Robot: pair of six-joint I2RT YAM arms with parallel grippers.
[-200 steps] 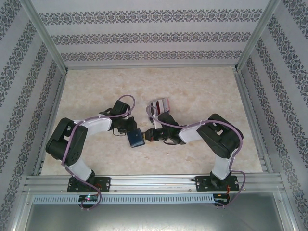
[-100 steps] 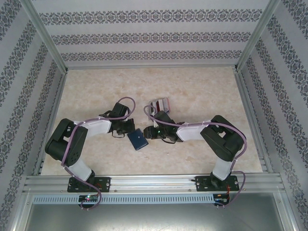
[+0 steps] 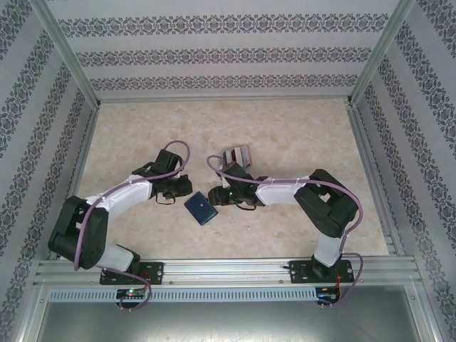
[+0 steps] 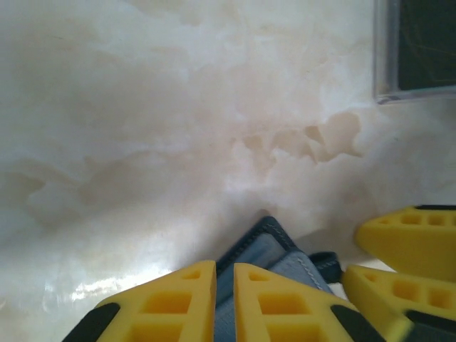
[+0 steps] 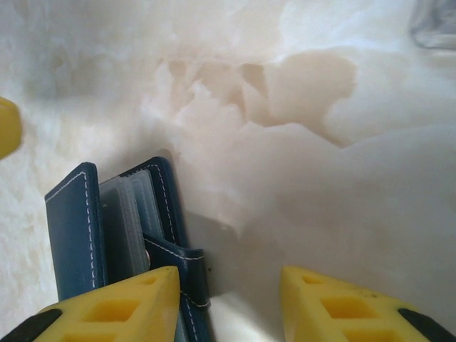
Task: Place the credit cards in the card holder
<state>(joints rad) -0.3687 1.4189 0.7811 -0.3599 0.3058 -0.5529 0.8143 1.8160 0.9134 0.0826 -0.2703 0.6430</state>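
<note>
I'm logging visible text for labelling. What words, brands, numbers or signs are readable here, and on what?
No text can be read anywhere.
Blue wallet: pale stitching and clear sleeves, no lettering visible.
Cards: too small in the top view to read any print.

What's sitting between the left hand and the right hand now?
The small navy-blue folding card holder, flat on the marbled table, clearest in the top view.
</note>
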